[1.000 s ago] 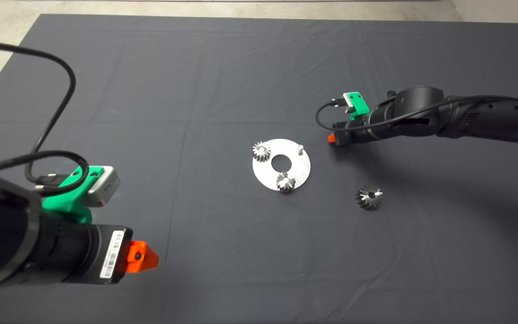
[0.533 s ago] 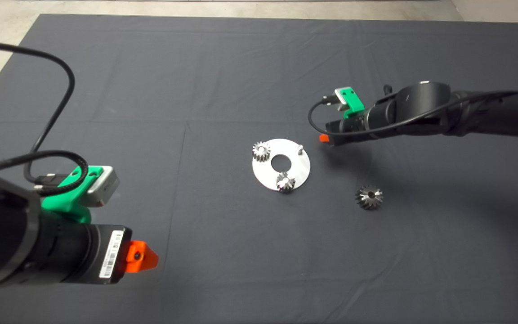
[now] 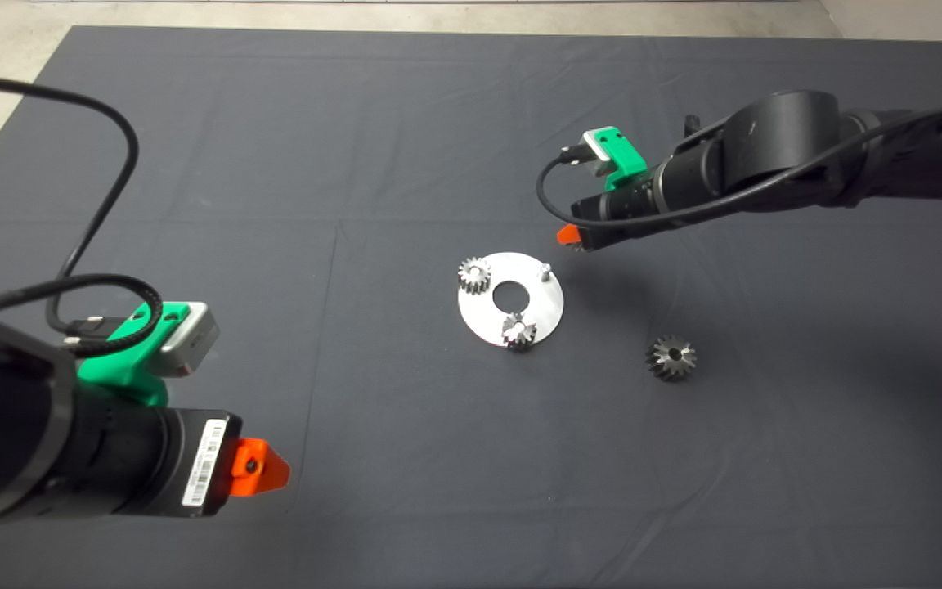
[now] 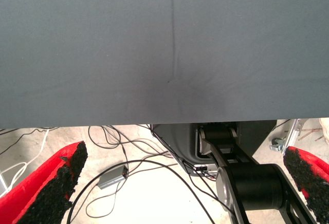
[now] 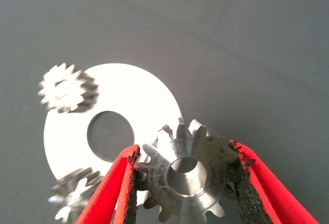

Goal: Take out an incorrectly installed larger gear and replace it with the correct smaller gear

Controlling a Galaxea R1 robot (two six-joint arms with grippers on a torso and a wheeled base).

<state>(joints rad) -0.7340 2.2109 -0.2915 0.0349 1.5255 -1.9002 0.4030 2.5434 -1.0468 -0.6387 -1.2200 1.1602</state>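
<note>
My right gripper (image 3: 573, 237) hovers just beyond the far right edge of the round silver plate (image 3: 549, 309), close to its bare peg (image 3: 545, 268). In the right wrist view the gripper (image 5: 185, 148) is shut on the smaller gear (image 5: 187, 178), held flat above the plate (image 5: 133, 95). Two more small gears (image 3: 476, 275) (image 3: 519, 330) sit on the plate. The larger gear (image 3: 671, 357), dark with flared teeth, lies on the mat to the right of the plate. My left gripper (image 3: 262, 468) is parked at the lower left, open and empty.
The dark mat (image 3: 356, 164) covers the table, with pale floor beyond its far edge. The left wrist view shows the mat's edge, cables (image 4: 118, 167) on the floor and part of the robot's base.
My right gripper has moved left and away from me, with the smaller gear in it, nearer the plate's bare peg. The left arm and the larger gear have not moved.
</note>
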